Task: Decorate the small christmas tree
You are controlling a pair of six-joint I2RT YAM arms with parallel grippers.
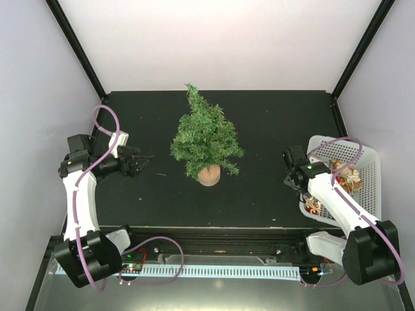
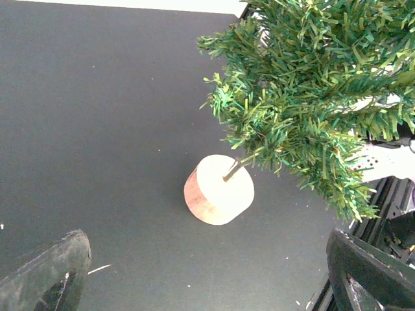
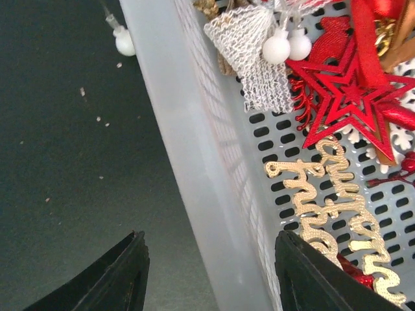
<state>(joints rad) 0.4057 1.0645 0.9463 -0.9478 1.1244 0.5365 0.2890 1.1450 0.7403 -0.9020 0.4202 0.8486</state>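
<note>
Small christmas tree, bristly green on a round wooden base, stood centred on the black table near the wide-open left gripper; the right gripper, parted and empty, straddled the wall of the white perforated plastic basket and might snag it on closing.

the black table bears the small christmas tree centrally and a white basket at right.
</note>
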